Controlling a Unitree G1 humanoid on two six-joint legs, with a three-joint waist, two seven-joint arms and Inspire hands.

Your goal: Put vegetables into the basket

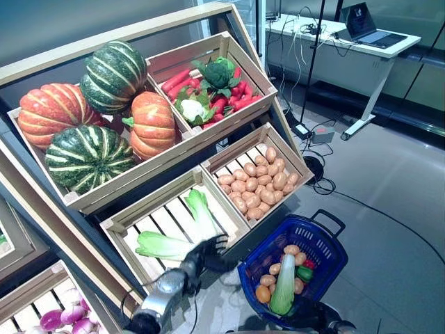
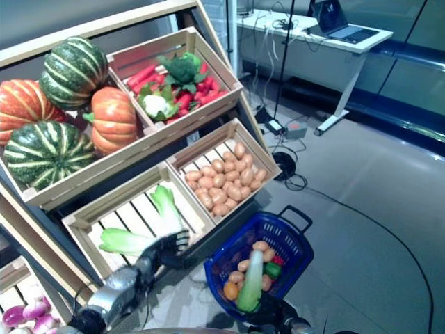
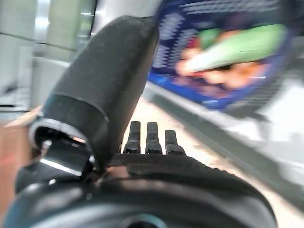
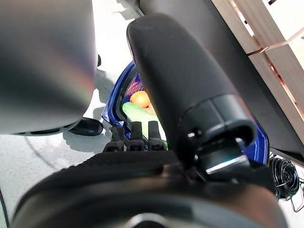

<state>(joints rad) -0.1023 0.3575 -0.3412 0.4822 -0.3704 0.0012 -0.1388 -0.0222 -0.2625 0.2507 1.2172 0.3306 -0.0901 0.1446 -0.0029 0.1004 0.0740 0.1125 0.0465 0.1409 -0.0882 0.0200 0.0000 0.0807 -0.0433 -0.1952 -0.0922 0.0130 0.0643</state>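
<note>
The blue plastic basket (image 1: 328,241) stands on the floor to the right of the wooden stand. In it lie a long pale green vegetable (image 1: 284,285), round orange-brown potatoes (image 1: 292,250), a small green vegetable (image 1: 304,273) and a bit of red. My left hand (image 1: 206,250) is open and empty at the front edge of the lower crate, right beside a bok choy (image 1: 163,245) that lies in it. In the left wrist view its fingers (image 3: 148,137) are straight, with the basket (image 3: 223,102) beyond. My right hand (image 1: 309,314) is open just by the basket's near rim (image 4: 114,107).
The slanted wooden stand (image 1: 83,202) with its crates fills the left side. A crate of potatoes (image 1: 259,182) sits just above the basket. A white desk (image 1: 334,56) with a laptop stands at the back right, with cables (image 1: 313,167) on the grey floor.
</note>
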